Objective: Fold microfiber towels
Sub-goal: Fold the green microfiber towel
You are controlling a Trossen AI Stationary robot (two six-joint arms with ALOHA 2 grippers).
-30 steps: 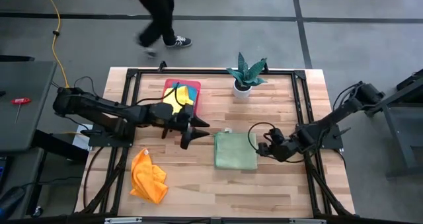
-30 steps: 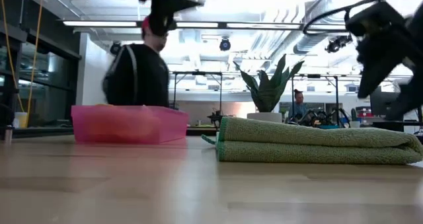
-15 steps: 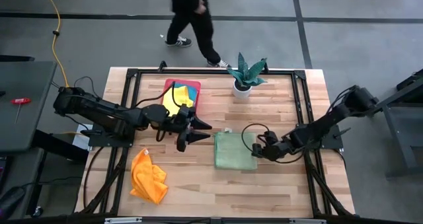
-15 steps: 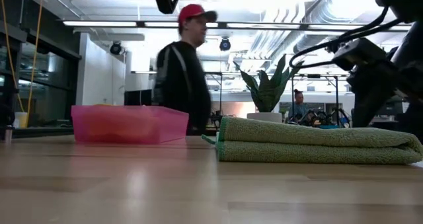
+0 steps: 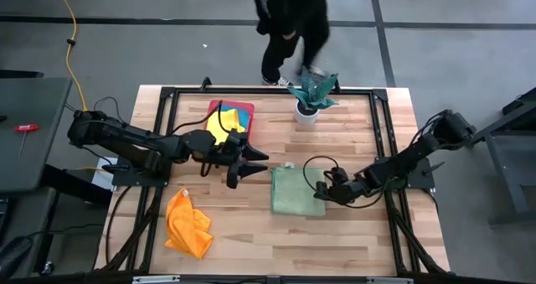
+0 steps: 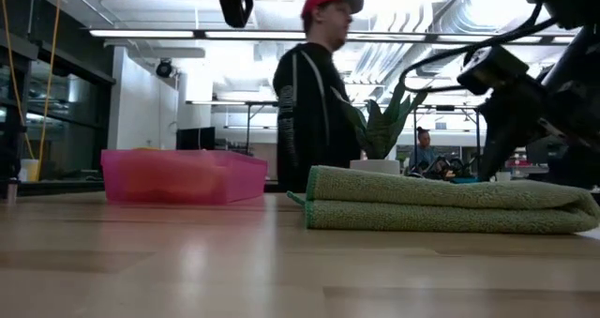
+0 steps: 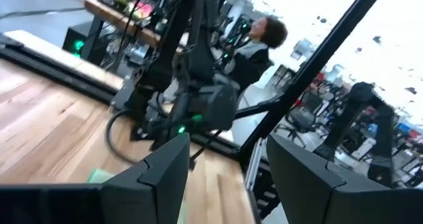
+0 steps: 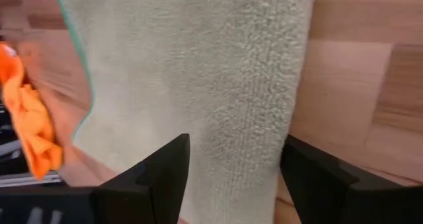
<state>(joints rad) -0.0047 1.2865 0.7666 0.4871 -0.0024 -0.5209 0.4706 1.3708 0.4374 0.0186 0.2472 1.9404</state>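
Note:
A light green microfiber towel [image 5: 296,190] lies folded flat at mid-table, seen edge-on in the low view [image 6: 441,205]. My right gripper [image 5: 321,192] is open just above its right side, and the folded edge [image 8: 264,85] runs between the two fingers; whether they touch it I cannot tell. My left gripper [image 5: 249,168] hangs open and level in the air left of the towel, with nothing between its fingers [image 7: 165,178]. An orange towel [image 5: 188,224] lies crumpled at the near left. A yellow towel [image 5: 219,125] and a teal one [image 5: 241,116] lie in the pink tray [image 5: 212,116].
A potted plant [image 5: 310,95] stands at the far edge, right of the tray. A black frame rail [image 5: 381,142] runs along the table's right side. A person [image 5: 289,24] walks past behind the far edge. Bare wood lies between the green and orange towels.
My right gripper has come down and toward the table's left, onto the green towel's right side, staying open. My left gripper has tipped upward a little. The person has walked from left to right behind the table.

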